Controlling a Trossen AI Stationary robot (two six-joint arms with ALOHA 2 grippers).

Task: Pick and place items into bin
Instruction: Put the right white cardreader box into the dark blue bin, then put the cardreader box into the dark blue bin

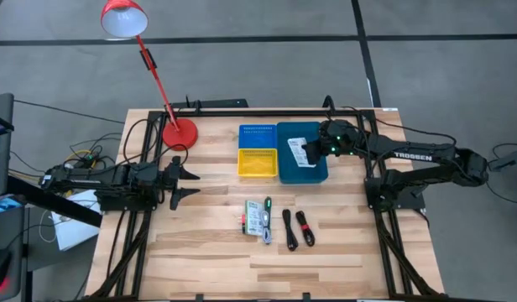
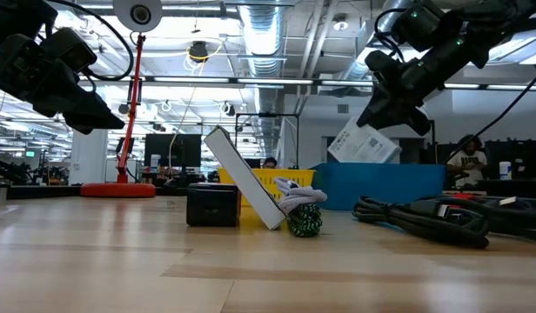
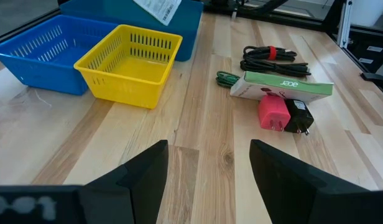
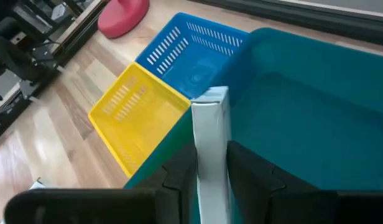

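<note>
The white flat packet [image 1: 298, 152] was held clamped in the right gripper [image 1: 311, 151] above the teal bin [image 1: 317, 173]; the placing step was judged in hand, with release called for next. The left gripper [image 1: 185, 184], parted and empty, was parked well left of the bin.

Right tool [image 1: 309, 152] hovering over teal bin [image 1: 321, 172], gripping white flat packet [image 1: 298, 151] above bin interior. Yellow basket [image 1: 257, 163] sitting just beside bin, blue basket [image 1: 257, 135] touching yellow one. Left tool [image 1: 190, 183] waiting near worktop [image 1: 200, 252] left edge, fingers spread apart. Black cables [image 1: 297, 228] lying side by side near worktop middle, white-and-green printed box near them. Red lamp [image 1: 149, 59] standing at back-left corner.
</note>
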